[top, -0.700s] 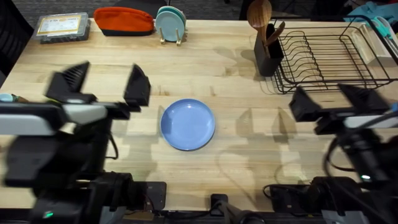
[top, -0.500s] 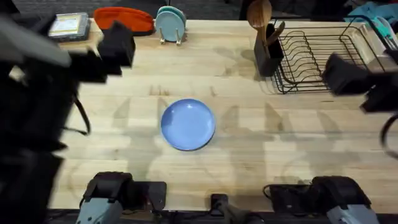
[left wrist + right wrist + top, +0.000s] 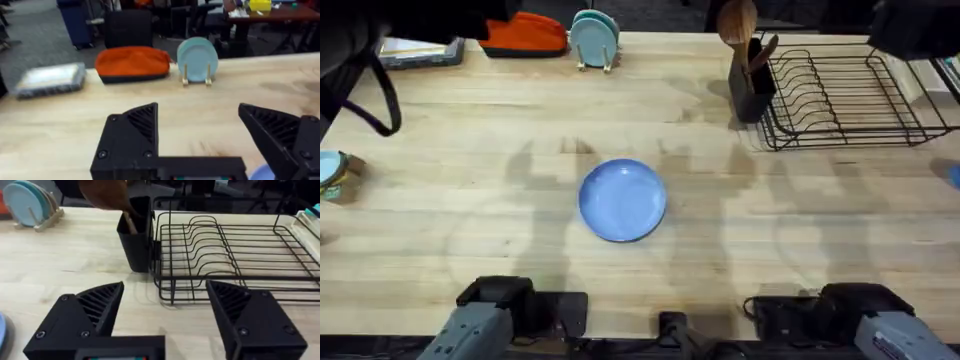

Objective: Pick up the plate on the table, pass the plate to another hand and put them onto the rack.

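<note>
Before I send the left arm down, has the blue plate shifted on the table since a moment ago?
No. The plate lies flat in the same spot on the table, still the same way off from the rack.

left arm [image 3: 380, 40]: dark blur, cut off at top-left corner | right arm [image 3: 910, 25]: blurred, cut at top-right | plate [image 3: 260, 174]: only a sliver at wrist view's edge | small tin [image 3: 335, 175]: cut off
</note>
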`<action>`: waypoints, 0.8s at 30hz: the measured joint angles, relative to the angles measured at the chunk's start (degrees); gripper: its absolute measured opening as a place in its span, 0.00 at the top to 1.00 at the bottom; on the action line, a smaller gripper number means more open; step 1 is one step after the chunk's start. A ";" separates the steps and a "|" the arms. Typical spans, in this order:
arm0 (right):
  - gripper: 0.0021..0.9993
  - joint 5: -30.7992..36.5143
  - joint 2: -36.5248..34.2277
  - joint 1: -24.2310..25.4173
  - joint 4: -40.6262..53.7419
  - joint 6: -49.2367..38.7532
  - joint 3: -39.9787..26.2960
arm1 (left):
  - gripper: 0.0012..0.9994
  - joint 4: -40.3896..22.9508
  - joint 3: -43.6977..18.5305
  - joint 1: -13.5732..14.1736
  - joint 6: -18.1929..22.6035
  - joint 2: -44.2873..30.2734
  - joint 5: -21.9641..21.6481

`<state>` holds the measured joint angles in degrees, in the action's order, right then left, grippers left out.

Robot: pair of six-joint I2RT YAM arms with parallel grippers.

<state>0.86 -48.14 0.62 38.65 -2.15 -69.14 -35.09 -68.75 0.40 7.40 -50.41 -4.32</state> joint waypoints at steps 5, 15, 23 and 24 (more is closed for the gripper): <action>0.01 0.00 -0.96 0.00 0.24 -0.02 0.00 | 0.01 -4.08 0.00 0.00 0.00 -1.05 0.00; 0.01 -0.02 -1.00 0.04 0.06 0.00 -0.02 | 0.01 -18.62 0.00 0.00 0.00 -5.49 0.11; 0.01 -0.01 -1.50 0.04 -0.51 -0.01 -0.04 | 0.01 -24.03 0.00 -0.01 -0.04 -14.07 3.28; 0.01 0.00 -1.68 0.04 -0.48 0.00 -0.04 | 0.01 -24.43 0.00 0.00 -0.04 -14.71 4.06</action>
<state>0.86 -49.82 0.67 38.17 -2.15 -69.19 -59.52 -68.75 0.40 7.36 -65.13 -0.25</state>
